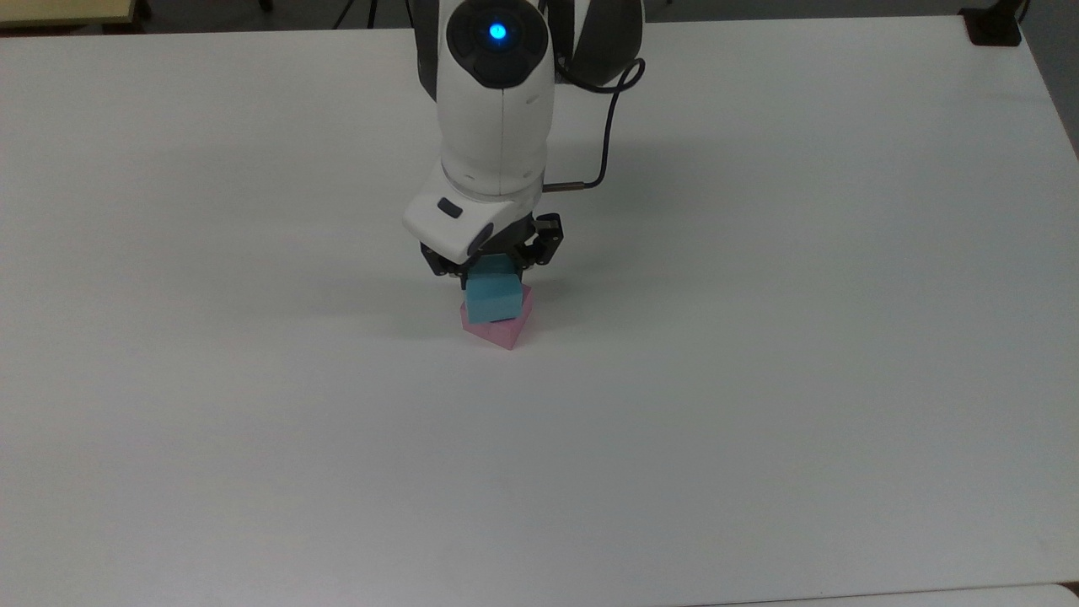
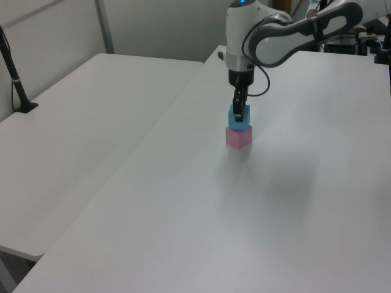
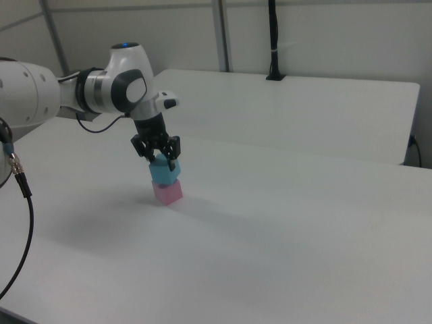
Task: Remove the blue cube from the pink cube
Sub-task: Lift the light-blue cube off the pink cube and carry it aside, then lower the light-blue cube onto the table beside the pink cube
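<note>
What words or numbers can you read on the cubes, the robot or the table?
None: no words, numbers or signs can be read.
The blue cube and pink cube have plain faces.
The arm bears only a blue light, no text.
The table is plain white.

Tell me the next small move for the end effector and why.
Probably close the fingers on the blue cube, then lift straight up. The end effector has its fingers down around the cube's upper part, apparently not yet clamped, and the blue cube sits on the pink cube. A straight lift should leave the pink cube undisturbed on the table.
</note>
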{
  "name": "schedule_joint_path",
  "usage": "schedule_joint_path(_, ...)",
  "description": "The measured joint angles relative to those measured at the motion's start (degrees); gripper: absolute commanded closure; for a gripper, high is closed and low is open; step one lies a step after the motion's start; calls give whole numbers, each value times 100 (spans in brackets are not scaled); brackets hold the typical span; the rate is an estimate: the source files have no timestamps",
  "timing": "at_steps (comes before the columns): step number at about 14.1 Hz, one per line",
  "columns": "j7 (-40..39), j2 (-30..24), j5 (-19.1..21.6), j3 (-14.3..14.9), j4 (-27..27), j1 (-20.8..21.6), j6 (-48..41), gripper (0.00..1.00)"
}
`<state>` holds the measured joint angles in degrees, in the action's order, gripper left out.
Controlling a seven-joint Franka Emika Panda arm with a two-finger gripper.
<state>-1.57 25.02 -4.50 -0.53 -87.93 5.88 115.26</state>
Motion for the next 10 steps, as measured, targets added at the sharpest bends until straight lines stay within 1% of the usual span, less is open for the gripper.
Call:
schedule_joint_path(3,-320,-221,0,67,34,-238,-284,73)
schedule_joint_path(4,-436,-248,-2,89,31,-412,-297,73)
schedule_joint_path(6,-599,-205,-23,110,3,-674,-282,70)
schedule_joint_path(8,-728,39,-26,120,-34,-1086,135,68)
schedule_joint_path(9,-735,148,-29,123,-52,-1186,320,56)
schedule_joint_path(10,-736,342,-85,125,-77,-1320,606,16)
